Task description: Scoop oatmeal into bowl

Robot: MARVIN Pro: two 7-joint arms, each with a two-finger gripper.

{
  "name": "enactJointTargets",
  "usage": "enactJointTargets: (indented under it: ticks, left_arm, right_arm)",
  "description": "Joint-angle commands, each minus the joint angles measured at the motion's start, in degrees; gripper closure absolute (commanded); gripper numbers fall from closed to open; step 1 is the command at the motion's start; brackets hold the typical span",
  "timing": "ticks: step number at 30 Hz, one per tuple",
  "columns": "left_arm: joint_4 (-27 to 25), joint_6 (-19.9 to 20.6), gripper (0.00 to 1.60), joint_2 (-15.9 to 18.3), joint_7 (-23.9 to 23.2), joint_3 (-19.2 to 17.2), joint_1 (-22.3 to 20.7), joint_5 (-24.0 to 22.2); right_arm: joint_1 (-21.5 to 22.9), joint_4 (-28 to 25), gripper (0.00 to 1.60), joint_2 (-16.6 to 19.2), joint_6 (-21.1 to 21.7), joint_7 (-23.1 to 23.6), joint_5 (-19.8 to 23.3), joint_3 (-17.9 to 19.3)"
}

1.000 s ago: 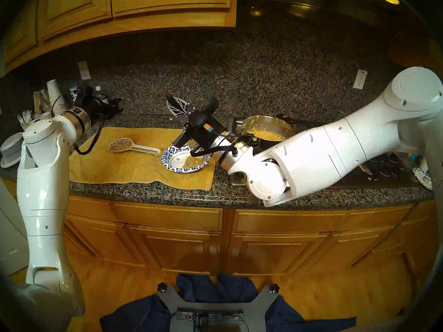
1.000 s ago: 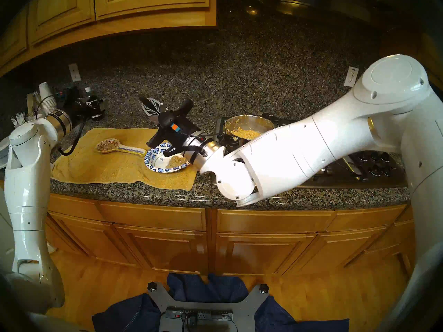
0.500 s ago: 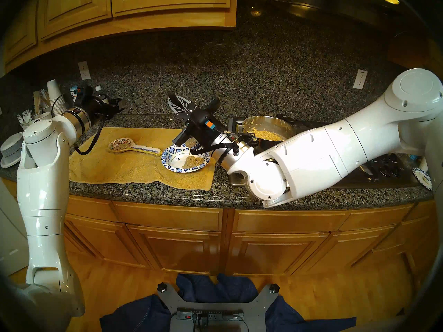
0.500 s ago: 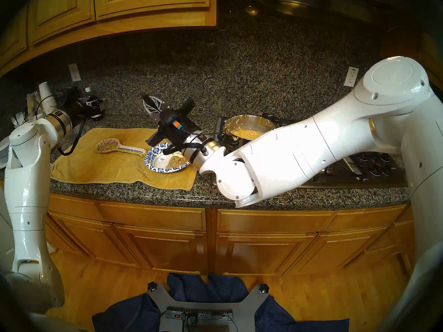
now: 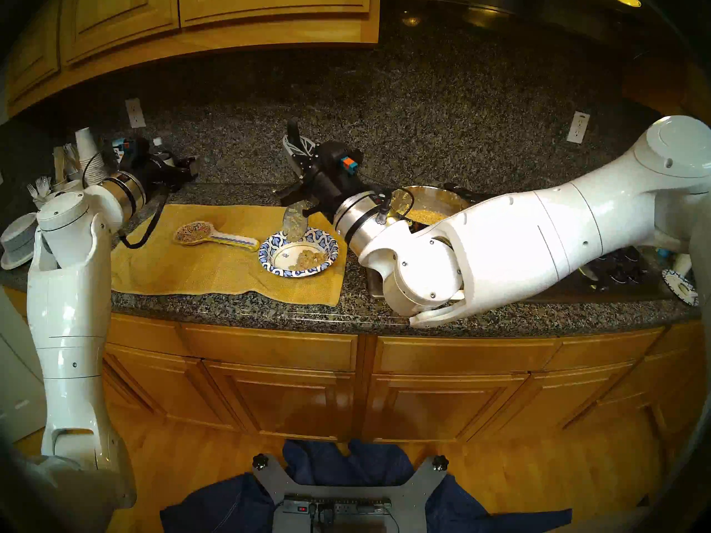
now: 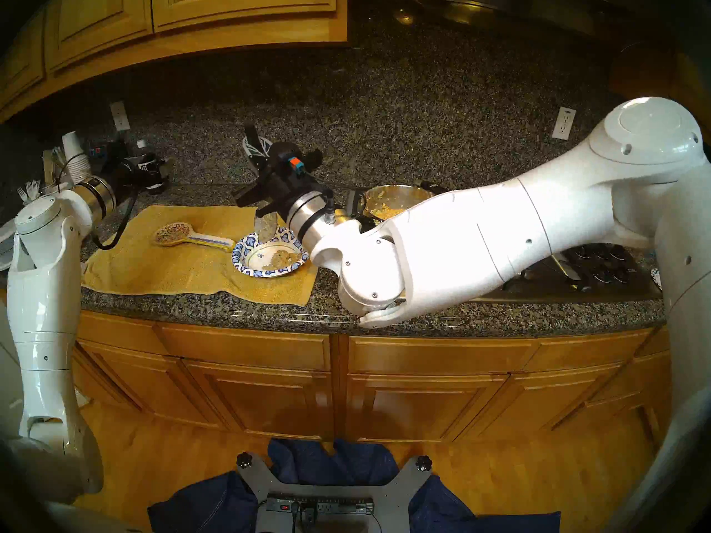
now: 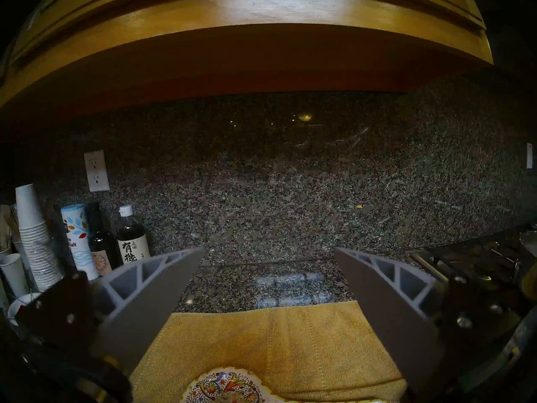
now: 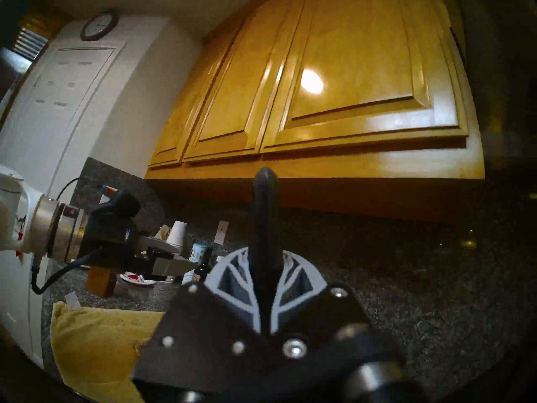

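Observation:
The paper bowl (image 5: 269, 248) (image 6: 241, 257) with a blue-and-white rim sits on a yellow cloth (image 5: 215, 268). A heap of oatmeal (image 5: 309, 258) (image 6: 284, 257) lies in its right half. My right gripper (image 5: 299, 154) (image 8: 264, 265) is shut on the black handle of a metal spoon (image 5: 294, 225) (image 6: 266, 225). The spoon head hangs steeply over the bowl's far rim, with oatmeal stuck to it. More oatmeal (image 5: 425, 215) fills the steel pot (image 5: 442, 197) behind my right forearm. My left gripper (image 5: 189, 165) (image 7: 268, 249) is open and empty, far left of the bowl.
A painted ceramic spoon rest (image 5: 215, 237) lies on the cloth left of the bowl. Paper cups (image 5: 87, 155), bottles (image 7: 131, 238) and stacked grey bowls (image 5: 17, 240) crowd the back left. The stove (image 5: 623, 267) is at the right. Upper cabinets hang low above the counter.
My right wrist has rolled and lifted. The spoon went from lying low over the bowl under the gripper to hanging head-down above the far rim. The left arm has not moved.

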Motion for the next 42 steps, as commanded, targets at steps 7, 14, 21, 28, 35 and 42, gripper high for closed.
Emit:
enactJointTargets:
  ticks: [7,14,21,28,35,42]
  left_arm:
    - [-1.56,-0.89,0.0,0.49,-0.07,-0.23,-1.8,-0.22]
    - [-1.56,-0.89,0.0,0.51,-0.04,-0.22,-1.79,-0.25]
    - [-1.56,-0.9,0.0,0.53,-0.02,-0.2,-1.79,-0.28]
    - [-1.55,-0.83,0.0,0.56,0.01,-0.19,-1.75,-0.31]
    - [-1.54,-0.78,0.0,0.59,0.04,-0.18,-1.72,-0.34]
    - [-1.54,-0.77,0.0,0.61,0.07,-0.17,-1.7,-0.37]
  right_arm:
    - [1.33,-0.47,1.6,3.66,-2.9,1.98,16.27,6.36]
    - [1.12,-1.53,1.6,4.93,-3.26,5.11,26.8,9.63]
    - [0.71,-1.9,1.6,6.06,-2.82,8.26,35.02,12.35]
    - [0.85,-0.78,1.6,7.71,-2.77,10.53,43.41,16.31]
    - [2.31,0.46,1.6,10.62,-2.14,12.52,49.47,19.74]
    - [3.83,1.42,1.6,15.43,-1.13,13.28,53.45,19.27]
